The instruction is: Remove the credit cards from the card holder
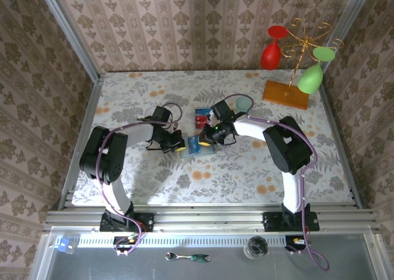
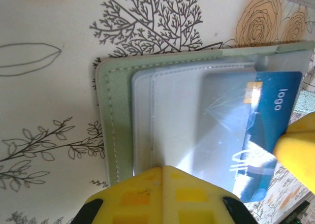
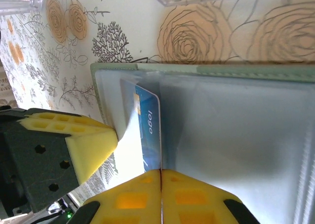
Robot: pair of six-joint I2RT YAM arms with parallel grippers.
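Pinched shut with the right claw (image 3: 161, 177) on one edge of the blue card (image 3: 147, 121), the yellow pads flat together and only the thin plastic between them. Drawn partly out of a clear sleeve (image 3: 236, 150), with the far part tucked under the film. Around the card and sleeve, the pale green wallet (image 3: 206, 70), open and flat on the flowered table (image 2: 49, 111), between both arms. On the opposite edge of the wallet, closed fully too, the left claw (image 2: 162, 177); cannot tell whether gripping a flap there or only pressing down. Farther back on the table, one clear plastic box, red and blue inside. Beyond that, a pale cup (image 1: 244, 101), well apart from the work.

From here, several dangers, in my judgement:
- Could slip off the card, because held only by a narrow edge of smooth plastic.
- Could drag the whole wallet along, if the sleeve grips tightly and the left claw's hold is weak.
- Could bend the card, if pulled upward and not along the sleeve.
- Could knock pad against pad, with both claws so near each other.
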